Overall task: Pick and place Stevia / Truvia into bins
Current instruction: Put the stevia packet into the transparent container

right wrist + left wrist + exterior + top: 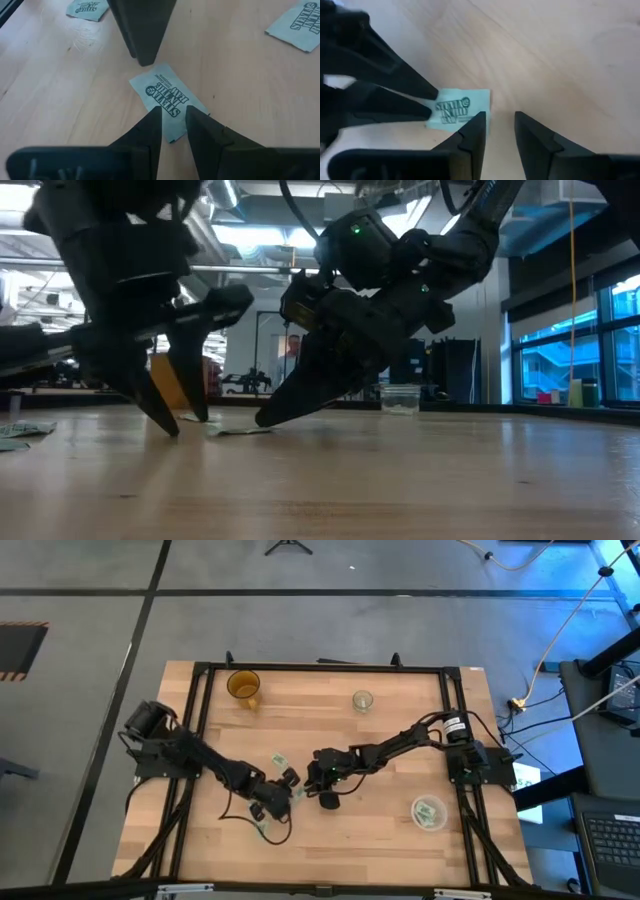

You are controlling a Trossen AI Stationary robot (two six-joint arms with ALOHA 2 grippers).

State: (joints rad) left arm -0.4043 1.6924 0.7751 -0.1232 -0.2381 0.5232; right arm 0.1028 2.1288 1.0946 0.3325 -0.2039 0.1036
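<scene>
- Two arms meet near the middle of the wooden table (390, 830), both grippers lowered onto the same small patch of board.
- Right gripper (306, 787) reaches in from the right side; in its wrist view the fingertips (152, 120) stand slightly parted with their tips down on one edge of the central sachet (167, 97). Nothing is clamped yet.
- Left gripper (287, 786) comes in from the left; its fingers (475, 131) are also parted and empty, set beside that sachet (461, 108), one tip at the paper's edge. In the low view both sets of tips touch or nearly touch the board.
- Round clear bin (429, 812) sits well apart, near the table's right front corner, with green-printed packets already inside.
- An amber cup (243, 687) and a small clear cup (362, 700) stand along the far edge, away from the work.
- Other sachets lie loose: one (279, 760) just beyond the grippers, another (264, 830) nearer the front edge.
- Risks, as I judge them: both grippers crowd one flat packet, so they could collide or push the paper from under each other.
- Closing on paper lying flat may only skid it, or pinch a corner that slips on the lift towards the bin.
</scene>
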